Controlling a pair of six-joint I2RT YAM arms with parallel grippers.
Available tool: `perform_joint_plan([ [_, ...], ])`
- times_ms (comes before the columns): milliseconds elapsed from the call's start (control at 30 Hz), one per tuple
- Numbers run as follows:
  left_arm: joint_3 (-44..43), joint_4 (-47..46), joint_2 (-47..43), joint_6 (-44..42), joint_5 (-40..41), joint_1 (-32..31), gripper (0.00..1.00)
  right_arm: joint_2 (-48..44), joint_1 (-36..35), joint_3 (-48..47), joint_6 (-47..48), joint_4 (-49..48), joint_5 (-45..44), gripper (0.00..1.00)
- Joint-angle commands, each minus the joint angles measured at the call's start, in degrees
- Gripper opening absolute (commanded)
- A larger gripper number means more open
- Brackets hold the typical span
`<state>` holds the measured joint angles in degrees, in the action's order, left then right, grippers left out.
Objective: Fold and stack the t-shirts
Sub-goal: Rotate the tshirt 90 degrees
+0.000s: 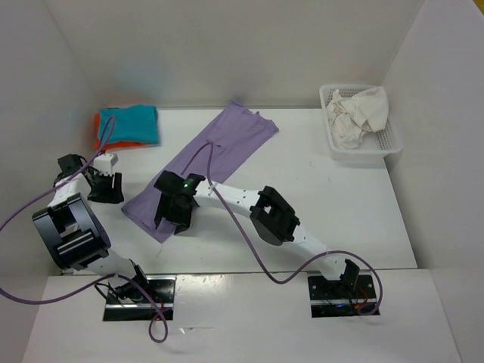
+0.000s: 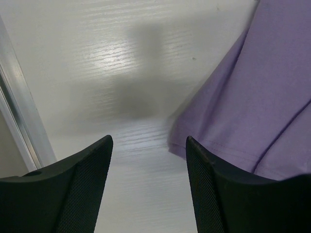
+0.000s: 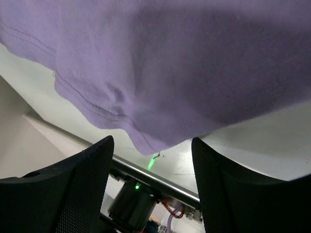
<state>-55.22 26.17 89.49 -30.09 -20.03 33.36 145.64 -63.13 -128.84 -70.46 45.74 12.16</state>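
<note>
- The left gripper (image 2: 148,143) has two black fingers (image 2: 80,187) with rounded tips and a fine dimpled mesh on their inner faces.
- The right gripper (image 3: 151,143) has matching black, mesh-textured fingers (image 3: 73,189).
- Behind the left jaws, a white block (image 1: 106,161) sits on a black wrist.
- Beyond the table's edge, a small green light (image 1: 186,182) glows on the black housing at an arm base.
- The left arm (image 1: 72,227) and right arm (image 1: 234,200) have white links and bulky black joint housings; the right arm's links carry rows of small dark dots.
- A purple cable (image 1: 280,281) trails back from behind each pair of jaws to the black base plates (image 1: 140,299).
</note>
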Motion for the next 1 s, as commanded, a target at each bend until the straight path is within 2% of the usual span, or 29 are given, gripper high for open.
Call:
perform_joint_plan([
  [0,-0.6,-0.3,0.2,-1.6,-4.0,0.5,0.69,1.3,-0.8,0.8,-2.3,1.8,3.2,0.71],
  [133,-0.1,-0.3,0.2,-2.3,-4.7,1.0,0.69,2.5,-0.8,3.1,-3.8,-0.5,6.3,0.61],
  [167,-0.1,0.2,0.2,-2.3,-4.7,1.0,0.69,2.5,-0.8,3.8,-4.3,-2.0,6.8,0.48],
  [233,-0.1,0.2,0.7,-2.3,-4.7,1.0,0.69,1.8,-0.2,6.3,-4.9,-3.3,7.6,0.31],
  [267,-0.1,0.2,0.7,-2.8,-4.7,1.0,0.69,1.8,0.3,9.0,-5.6,-5.2,8.4,0.2],
  [467,-1.9,2.4,0.7,-2.8,-5.3,1.0,0.69,-4.7,2.0,24.3,-11.1,-17.8,11.4,0.02],
  [600,-1.9,3.4,0.7,-2.8,-5.3,1.0,0.69,-5.9,2.6,25.0,-10.4,-18.4,11.4,0.0],
  [700,-1.9,5.5,0.7,-3.3,-8.8,1.0,0.69,-8.6,4.0,27.1,-7.5,-17.9,9.7,0.0],
  [967,-3.3,7.2,1.2,-0.5,-11.3,-1.5,0.69,-24.8,13.3,52.0,4.0,-21.6,8.8,0.0],
])
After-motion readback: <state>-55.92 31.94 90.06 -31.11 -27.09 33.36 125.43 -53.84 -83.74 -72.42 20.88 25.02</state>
